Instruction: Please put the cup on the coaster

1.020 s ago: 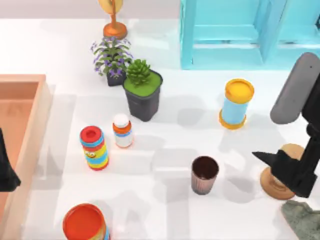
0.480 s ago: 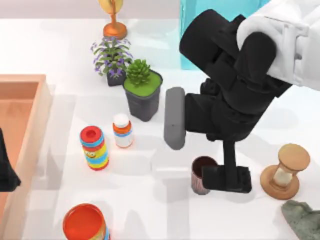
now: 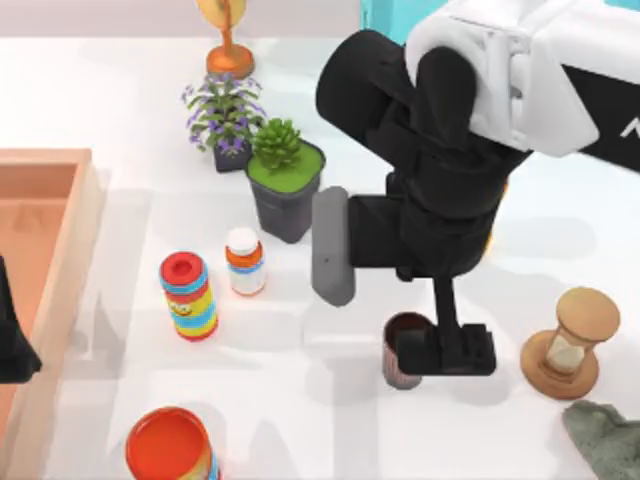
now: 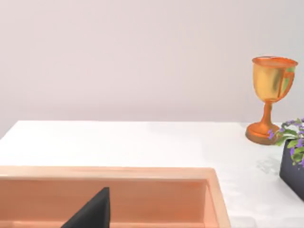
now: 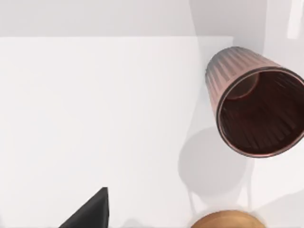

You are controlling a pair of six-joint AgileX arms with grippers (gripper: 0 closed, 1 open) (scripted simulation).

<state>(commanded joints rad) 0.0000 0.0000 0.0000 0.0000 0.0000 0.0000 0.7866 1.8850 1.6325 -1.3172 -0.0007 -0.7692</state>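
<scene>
A white surface (image 3: 300,420) carries the scene, with a turquoise cabinet (image 3: 385,20) at the back, mostly hidden behind the right arm. The right gripper (image 3: 445,350) hangs over the cup (image 3: 400,350), its black fingers covering the cup's right side in the top view; whether they are apart or pressed on the cup I cannot tell. In the right wrist view the cup (image 5: 254,109) stands upright, ribbed brownish-pink outside and dark inside, with a rounded wooden edge (image 5: 228,220) cut off by the frame near it. From the fingers the arm rises in a bulky black and white mass that hides the middle of the surface. Right of the cup stands an hourglass (image 3: 572,340), with a grey-green cloth (image 3: 605,440) cut off at the corner. To the left are a white bottle (image 3: 244,260), a striped canister (image 3: 188,295), an orange-lidded jar (image 3: 168,445) and a black plant pot (image 3: 287,190). The left gripper (image 3: 12,345) is parked at the left edge over the wooden tray (image 3: 60,250), its fingers' state hard to tell.
</scene>
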